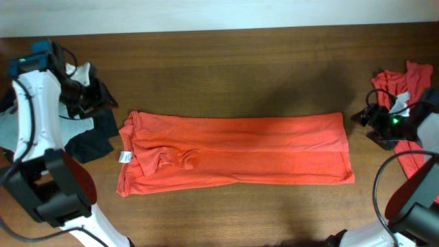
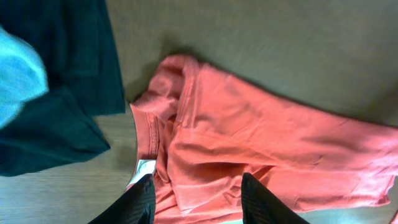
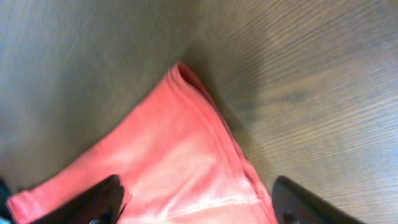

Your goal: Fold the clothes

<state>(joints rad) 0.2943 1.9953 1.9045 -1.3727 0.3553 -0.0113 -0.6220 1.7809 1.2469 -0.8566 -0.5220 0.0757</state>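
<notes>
The clothes, an orange-red T-shirt (image 1: 240, 154), lie on the wooden table (image 1: 226, 68) as a long flat strip running left to right. Its collar and a small white tag (image 1: 125, 157) are at the left end. My left gripper (image 1: 96, 96) hovers up and left of the collar. In the left wrist view this gripper (image 2: 196, 180) is open over the rumpled collar end of the T-shirt (image 2: 249, 137). My right gripper (image 1: 363, 116) is just off the shirt's right end. The right wrist view shows this gripper (image 3: 198, 186) wide open over a corner of the T-shirt (image 3: 168, 143), gripping nothing.
Dark navy garments (image 1: 96, 140) and a pale grey-blue tee (image 1: 7, 130) lie by the left arm, just left of the collar, and appear as navy cloth (image 2: 62, 93) in the left wrist view. More red cloth (image 1: 405, 82) is piled at the right edge beside the right arm.
</notes>
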